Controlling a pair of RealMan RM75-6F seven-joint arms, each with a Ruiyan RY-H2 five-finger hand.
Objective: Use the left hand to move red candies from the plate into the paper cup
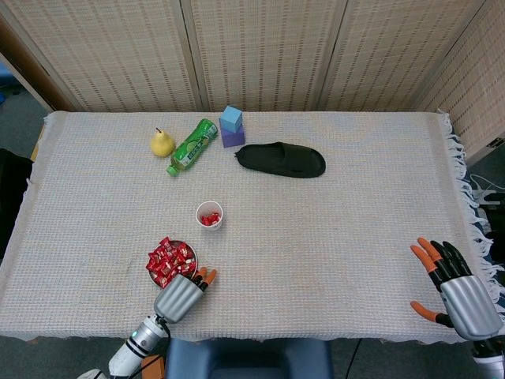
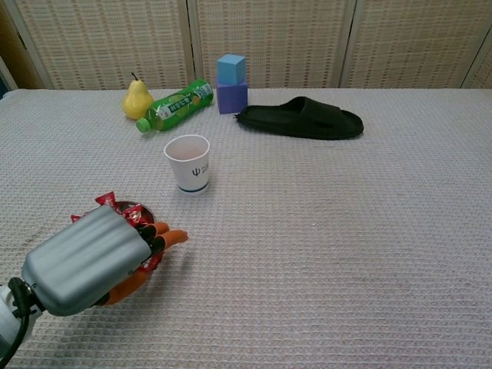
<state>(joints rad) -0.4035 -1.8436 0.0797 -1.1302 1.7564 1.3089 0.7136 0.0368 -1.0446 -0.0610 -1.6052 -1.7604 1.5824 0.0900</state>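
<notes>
A small metal plate heaped with red candies sits near the table's front left. In the chest view my left hand hides most of the plate, and a few candies show above it. The left hand lies palm down at the plate's right front rim, its fingertips stretched over a loose red candy. Whether it grips that candy is hidden. The white paper cup stands upright beyond the plate with a few red candies inside. My right hand rests at the front right, fingers spread, holding nothing.
At the back stand a yellow pear, a lying green bottle, stacked blue and purple blocks and a black slipper. The cloth's fringed right edge runs close to the right hand.
</notes>
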